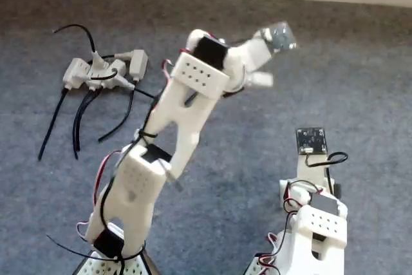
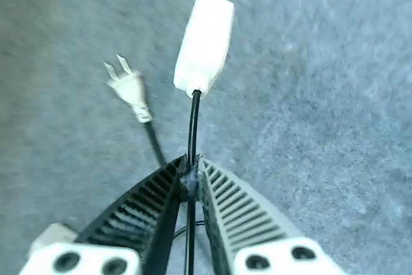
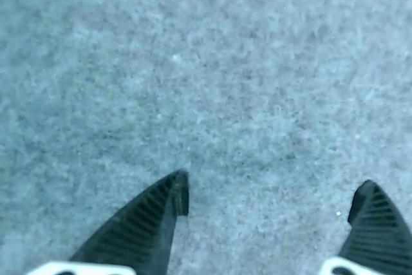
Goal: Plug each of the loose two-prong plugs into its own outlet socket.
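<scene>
Left gripper (image 2: 191, 169) pinched tight on black cord (image 2: 193, 127), white socket (image 2: 205, 40) at its end, plug (image 2: 129, 85) loose beside; right gripper (image 3: 273, 198) gapes wide, empty, over carpet (image 3: 193, 62)

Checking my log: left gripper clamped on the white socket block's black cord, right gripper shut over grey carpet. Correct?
No: the right gripper is open over the grey carpet, as the right wrist view shows. The left gripper does clamp the black cord of the white socket block.
</scene>
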Motion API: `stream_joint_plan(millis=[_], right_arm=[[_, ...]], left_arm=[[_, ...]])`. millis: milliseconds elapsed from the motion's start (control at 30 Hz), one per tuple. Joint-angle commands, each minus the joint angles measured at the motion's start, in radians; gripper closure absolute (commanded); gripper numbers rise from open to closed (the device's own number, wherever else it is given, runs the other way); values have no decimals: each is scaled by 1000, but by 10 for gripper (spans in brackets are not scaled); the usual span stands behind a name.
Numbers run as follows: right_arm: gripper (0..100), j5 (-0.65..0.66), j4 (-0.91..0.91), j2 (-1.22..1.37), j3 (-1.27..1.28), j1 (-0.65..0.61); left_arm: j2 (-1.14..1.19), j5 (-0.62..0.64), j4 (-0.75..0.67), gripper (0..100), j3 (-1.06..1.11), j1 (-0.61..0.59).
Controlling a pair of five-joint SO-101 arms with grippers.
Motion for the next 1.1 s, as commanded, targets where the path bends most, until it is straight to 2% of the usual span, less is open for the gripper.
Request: stream_joint_plan(millis=[0, 167, 300, 400, 467, 633, 800, 967, 1067], right_arm=[[626, -5, -19, -8, -7, -10], [626, -5, -19, -8, -5, -10], [626, -5, -19, -8, -5, -10], [626, -5, -19, -8, -5, -10], [626, -5, -19, -8, -5, -10], [626, -5, -19, -8, -5, -10], [626, -5, -19, -8, -5, -10], [626, -5, -19, -8, -5, -10], [626, -5, -19, -8, -5, -10]], left_arm=[[-245, -6, 21, 996, 22, -45], [-479, -8, 21, 996, 311, -94], [-677, -18, 21, 996, 727, -127], [-826, -95, 18, 996, 1078, -133], [-920, -146, -49, 996, 1302, -136], [-1124, -262, -341, 996, 1771, -225], [-1247, -430, -454, 996, 2038, -282], [-1323, -632, -489, 996, 2241, -326], [-1365, -706, -491, 996, 2325, -351]])
